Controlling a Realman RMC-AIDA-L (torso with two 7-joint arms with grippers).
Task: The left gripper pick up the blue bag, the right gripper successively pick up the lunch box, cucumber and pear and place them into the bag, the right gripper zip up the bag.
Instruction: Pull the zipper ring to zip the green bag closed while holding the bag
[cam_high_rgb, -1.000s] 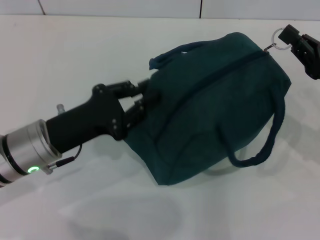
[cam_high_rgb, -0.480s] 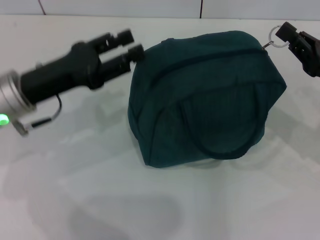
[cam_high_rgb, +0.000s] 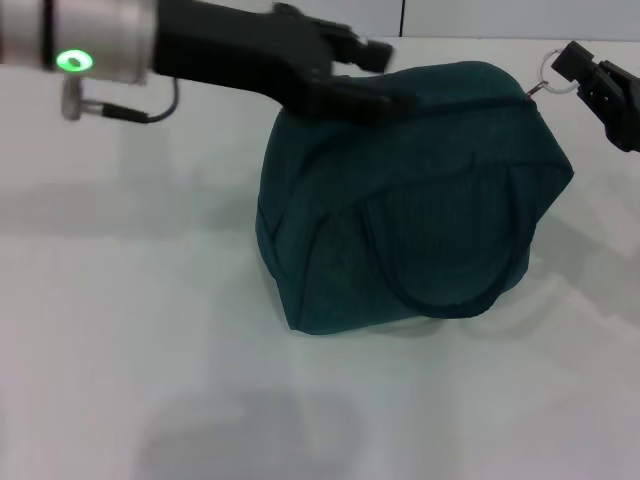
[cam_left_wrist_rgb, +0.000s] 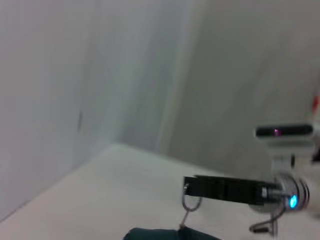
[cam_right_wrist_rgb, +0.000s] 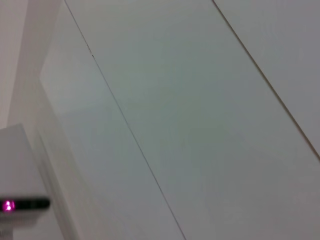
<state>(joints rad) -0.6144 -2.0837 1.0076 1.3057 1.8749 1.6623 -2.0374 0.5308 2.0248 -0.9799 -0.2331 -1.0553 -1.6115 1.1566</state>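
The blue bag (cam_high_rgb: 410, 200) sits on the white table, zipped shut, with one handle (cam_high_rgb: 440, 290) lying flat on its front. My left gripper (cam_high_rgb: 385, 78) reaches in from the upper left, fingers apart and empty, just over the bag's top far edge. My right gripper (cam_high_rgb: 572, 68) at the upper right is shut on the ring zipper pull (cam_high_rgb: 553, 73) at the bag's top right corner. The left wrist view shows the right gripper (cam_left_wrist_rgb: 190, 187), the ring (cam_left_wrist_rgb: 191, 202) and a bit of the bag (cam_left_wrist_rgb: 165, 234). The lunch box, cucumber and pear are out of view.
The white table (cam_high_rgb: 150, 330) spreads in front of and left of the bag. A wall (cam_high_rgb: 250, 12) bounds its far edge. The right wrist view shows wall panels (cam_right_wrist_rgb: 190, 110) and part of the left arm's camera.
My left gripper let go of the bag's left side, rose and swung to above its top. The bag dropped and settled on the table. The right gripper stayed on the ring.
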